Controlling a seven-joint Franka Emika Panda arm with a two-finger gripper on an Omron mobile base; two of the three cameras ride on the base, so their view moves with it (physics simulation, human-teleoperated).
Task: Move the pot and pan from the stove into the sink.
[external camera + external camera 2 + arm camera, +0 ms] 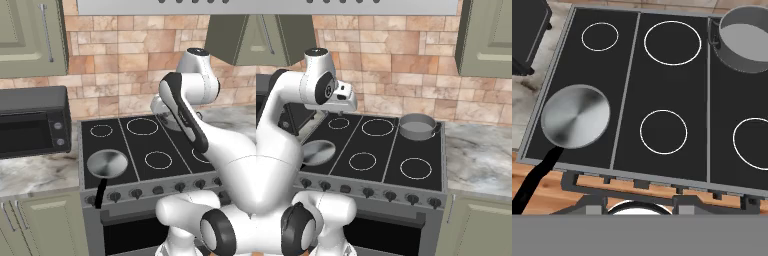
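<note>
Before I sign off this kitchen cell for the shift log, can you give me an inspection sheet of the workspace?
Surface: black stove top, white burner rings, knobs along the front.
Job's things: pan on the front left burner, black handle hanging over the front edge; pot on the back right burner, no lid seen on it.
Clutter: nothing seen on the cooktop.
End effector: above the cooktop, holding nothing; open or shut cannot be told.
Cables: nothing seen.
Surroundings: microwave on the marbled counter left of the stove, brick backsplash, green cabinets.
</note>
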